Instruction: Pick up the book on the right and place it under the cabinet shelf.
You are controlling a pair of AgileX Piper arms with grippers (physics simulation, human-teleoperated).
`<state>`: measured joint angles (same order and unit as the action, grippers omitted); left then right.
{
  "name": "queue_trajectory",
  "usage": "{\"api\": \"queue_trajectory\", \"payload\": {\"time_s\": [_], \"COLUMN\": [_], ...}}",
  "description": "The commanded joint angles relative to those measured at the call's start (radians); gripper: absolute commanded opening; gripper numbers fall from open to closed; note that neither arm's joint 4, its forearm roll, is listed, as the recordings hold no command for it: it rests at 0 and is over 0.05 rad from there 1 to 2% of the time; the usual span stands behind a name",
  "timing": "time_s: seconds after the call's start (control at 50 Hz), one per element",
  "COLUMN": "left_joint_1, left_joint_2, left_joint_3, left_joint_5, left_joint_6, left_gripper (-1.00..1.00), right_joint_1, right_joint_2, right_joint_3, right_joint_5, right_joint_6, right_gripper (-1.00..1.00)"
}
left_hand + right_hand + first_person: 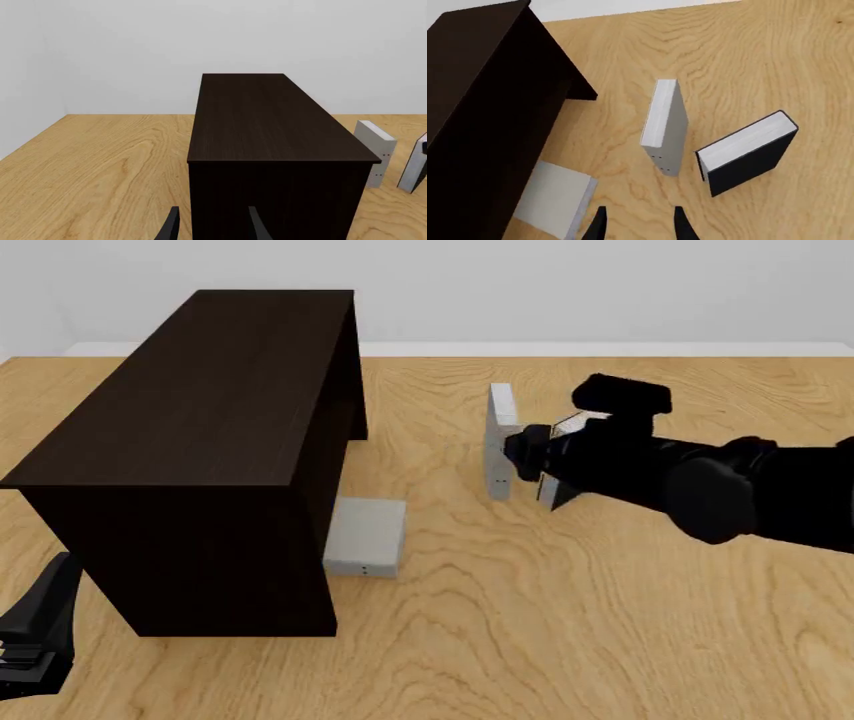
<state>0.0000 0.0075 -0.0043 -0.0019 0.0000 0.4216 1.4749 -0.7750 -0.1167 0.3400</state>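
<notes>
Hovering my right pincer (635, 225), fingers apart and empty, above the grey book (664, 125); it stands upright mid-table, near the right of the cabinet shelf (200, 440), just beside a black book (747, 152); I should descend squarely, straddle only the grey covers, then clamp.

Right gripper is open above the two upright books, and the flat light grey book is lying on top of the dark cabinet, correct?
Not quite. The flat light grey book lies on the wooden table, half under the dark brown cabinet, as the front view shows. The right gripper is indeed open above the upright books.
</notes>
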Motion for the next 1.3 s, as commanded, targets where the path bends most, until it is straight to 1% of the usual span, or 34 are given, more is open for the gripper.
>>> {"api": "queue_trajectory", "payload": {"time_s": [0.02,0.04,0.06,0.08,0.1,0.12,0.16,0.18,0.2,0.22,0.24,0.38,0.44,0.46,0.48,0.56,0.62,0.7,0.72,0.76,0.88,1.02,1.08,1.14,1.3], "left_joint_1": [0.0,0.0,0.0,0.0,0.0,0.0,0.0,0.0,0.0,0.0,0.0,0.0,0.0,0.0,0.0,0.0,0.0,0.0,0.0,0.0,0.0,0.0,0.0,0.0,0.0], "left_joint_2": [0.0,0.0,0.0,0.0,0.0,0.0,0.0,0.0,0.0,0.0,0.0,0.0,0.0,0.0,0.0,0.0,0.0,0.0,0.0,0.0,0.0,0.0,0.0,0.0,0.0], "left_joint_3": [0.0,0.0,0.0,0.0,0.0,0.0,0.0,0.0,0.0,0.0,0.0,0.0,0.0,0.0,0.0,0.0,0.0,0.0,0.0,0.0,0.0,0.0,0.0,0.0,0.0], "left_joint_5": [0.0,0.0,0.0,0.0,0.0,0.0,0.0,0.0,0.0,0.0,0.0,0.0,0.0,0.0,0.0,0.0,0.0,0.0,0.0,0.0,0.0,0.0,0.0,0.0,0.0], "left_joint_6": [0.0,0.0,0.0,0.0,0.0,0.0,0.0,0.0,0.0,0.0,0.0,0.0,0.0,0.0,0.0,0.0,0.0,0.0,0.0,0.0,0.0,0.0,0.0,0.0,0.0], "left_gripper": [1.0,1.0,1.0,1.0,1.0,1.0,1.0,1.0,1.0,1.0,1.0,1.0,1.0,1.0,1.0,1.0,1.0,1.0,1.0,1.0,1.0,1.0,1.0,1.0,1.0], "right_joint_1": [-0.076,-0.076,-0.076,-0.094,-0.086,-0.096,-0.103,-0.069,-0.069,-0.081,-0.081,-0.047,-0.009,-0.007,0.013,0.031,0.058,0.07,0.08,0.081,0.087,0.087,0.094,0.088,0.126], "right_joint_2": [-0.047,-0.052,-0.052,-0.048,-0.046,-0.044,-0.028,-0.021,-0.021,-0.013,-0.004,0.054,0.095,0.103,0.121,0.148,0.201,0.238,0.257,0.279,0.333,0.358,0.376,0.382,0.41], "right_joint_3": [0.018,0.026,0.026,0.027,0.038,0.045,0.047,0.046,0.046,0.053,0.054,0.026,0.005,0.006,-0.007,-0.033,-0.064,-0.074,-0.085,-0.091,-0.117,-0.131,-0.156,-0.159,-0.2], "right_joint_5": [0.094,0.088,0.088,0.09,0.071,0.054,0.059,0.053,0.053,0.04,0.028,0.013,0.013,-0.001,-0.001,0.0,-0.011,-0.03,-0.028,-0.042,-0.057,-0.067,-0.058,-0.066,-0.055], "right_joint_6": [-0.303,-0.338,-0.338,-0.34,-0.394,-0.42,-0.431,-0.4,-0.4,-0.45,-0.46,-0.471,-0.467,-0.483,-0.472,-0.47,-0.467,-0.473,-0.461,-0.471,-0.475,-0.47,-0.447,-0.449,-0.423], "right_gripper": [1.0,1.0,1.0,1.0,1.0,1.0,1.0,1.0,1.0,1.0,1.0,1.0,1.0,1.0,1.0,1.0,1.0,1.0,1.0,1.0,1.0,1.0,1.0,1.0,1.0]}}
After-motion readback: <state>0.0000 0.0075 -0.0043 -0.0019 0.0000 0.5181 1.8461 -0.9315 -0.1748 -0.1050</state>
